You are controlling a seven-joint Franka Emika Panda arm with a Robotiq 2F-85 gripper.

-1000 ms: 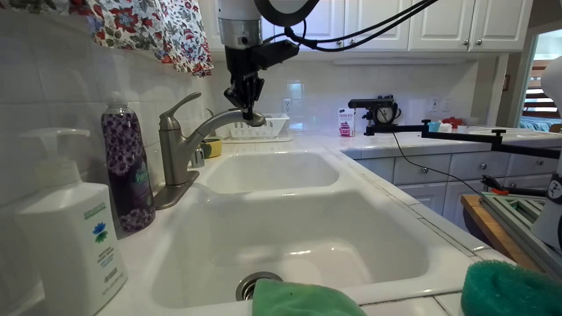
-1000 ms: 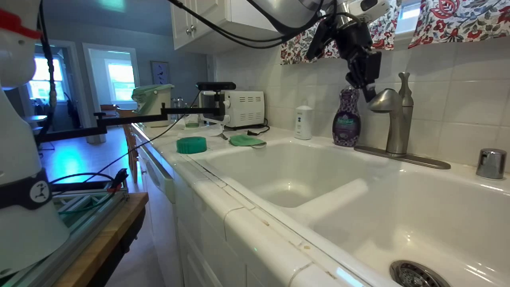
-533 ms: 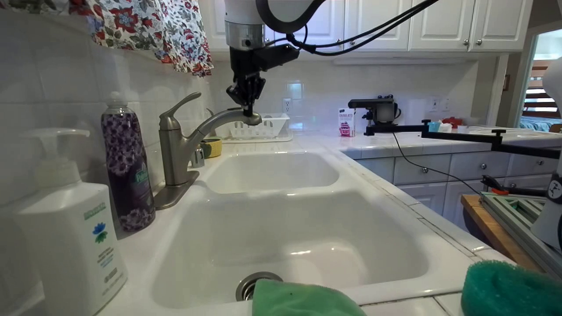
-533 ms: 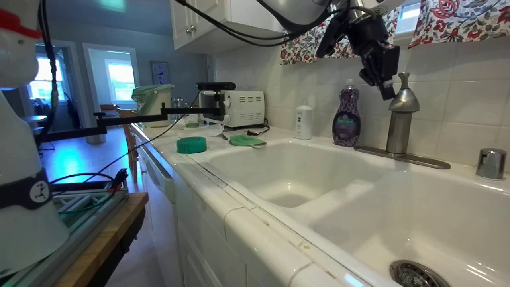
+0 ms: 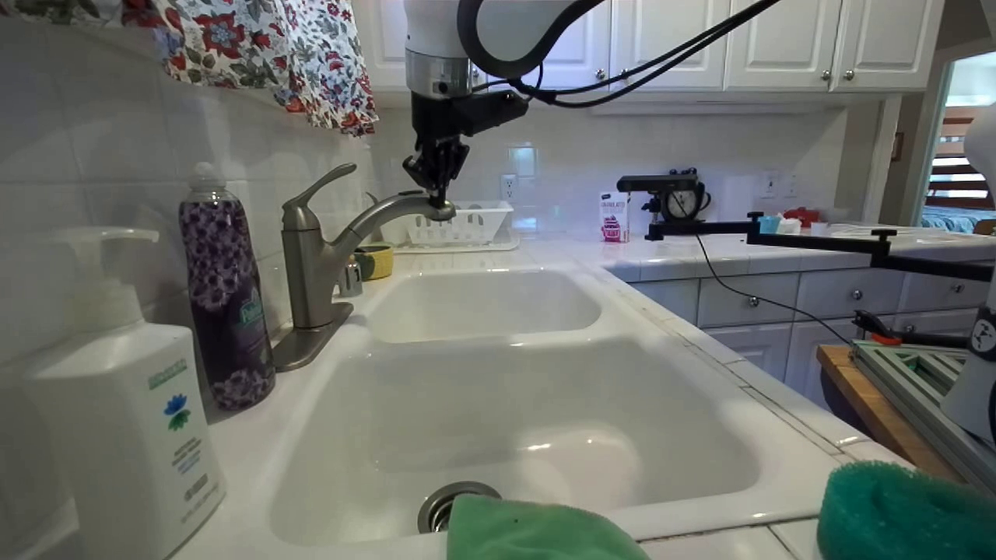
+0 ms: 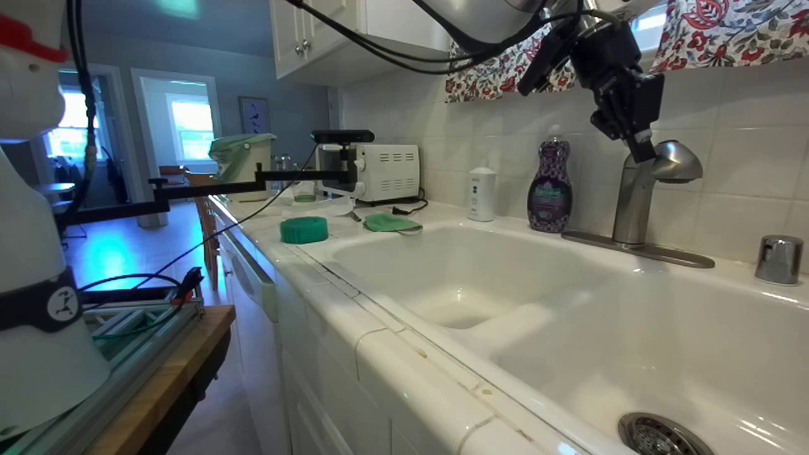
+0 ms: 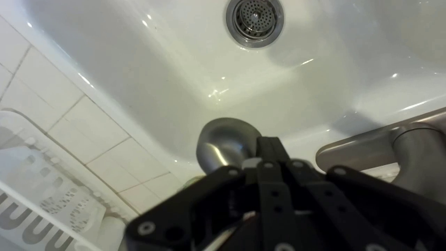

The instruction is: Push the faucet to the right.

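Faucet point(image 6: 634, 208): standing at the back edge of the sink point(image 6: 524, 314), spout point(image 5: 389, 210) arching out over it.
Gripper point(image 7: 270, 144): hanging tilted, tips down, fingers meeting with no gap showing; gripping nothing.
Spout head point(image 6: 679, 165): sitting just picture-right of the fingertips point(image 6: 642, 150) in an exterior view; showing picture-left of them in the wrist view.
Side: fingertips are lying toward the purple bottle point(image 6: 550, 189), head toward the dish rack point(image 5: 492, 224).
Contact: tips are appearing to touch where head meets neck; they're partly covering that spot, so not confirming.
Spout axis: running from the upright base out to the head; a push from here is acting across it, not along it.
Arm point(image 5: 436, 31): only one is showing, so no nearer-hand question is arising.
Right: I'm reading it as rackward, away from the bottle.
Progress: looking well along, my guess; wrist view is showing the head over the basin point(image 7: 150, 76) nearest the rack. Can't tell if that's counting as far enough.
Next push: calling, I'd judge, for a sideways sweep curving round the base toward the rack, tips level with the head.
Slip risk: rounded metal is likely letting tips skid off if they're drifting outward along the spout; a swivel stop may be waiting too, so I'm favouring light force.
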